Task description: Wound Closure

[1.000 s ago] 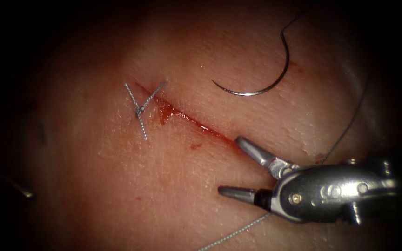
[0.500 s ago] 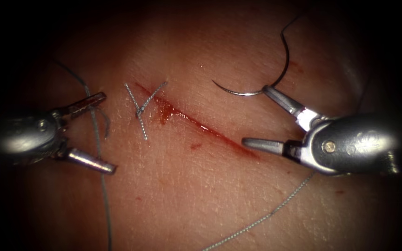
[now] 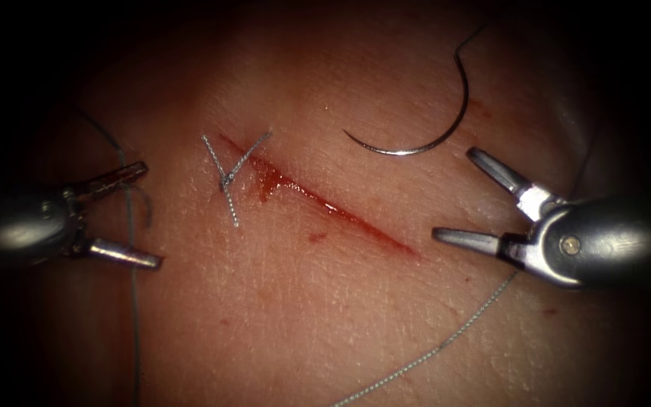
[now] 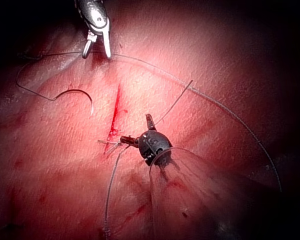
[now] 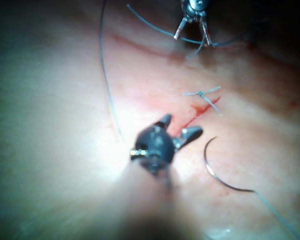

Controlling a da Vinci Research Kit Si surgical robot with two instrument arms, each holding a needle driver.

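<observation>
The cut (image 3: 325, 207) runs slantwise across the tissue (image 3: 280, 316), with red fluid along it and a tied knot (image 3: 224, 178) with short cut ends at its upper left end. The curved needle (image 3: 416, 148) lies flat on the tissue to the right of the cut, held by neither tool. My right tool (image 3: 453, 194) is open just below the needle's curve, holding nothing. My left tool (image 3: 151, 215) is open left of the knot, and a thread (image 3: 129, 249) passes between its jaws. The needle (image 5: 217, 175) lies near my right tool (image 5: 182, 125); my left tool (image 4: 137, 129) sits beside the knot (image 4: 110, 144).
A second stretch of thread (image 3: 431, 354) runs from under the right tool toward the lower edge of the endoscope view. The needle's thread (image 3: 480, 32) leads up from its tail into the dark.
The right tool rose to the needle's curve, then drew back to the right without it. The left tool came in from the left and has since slid slightly back.
</observation>
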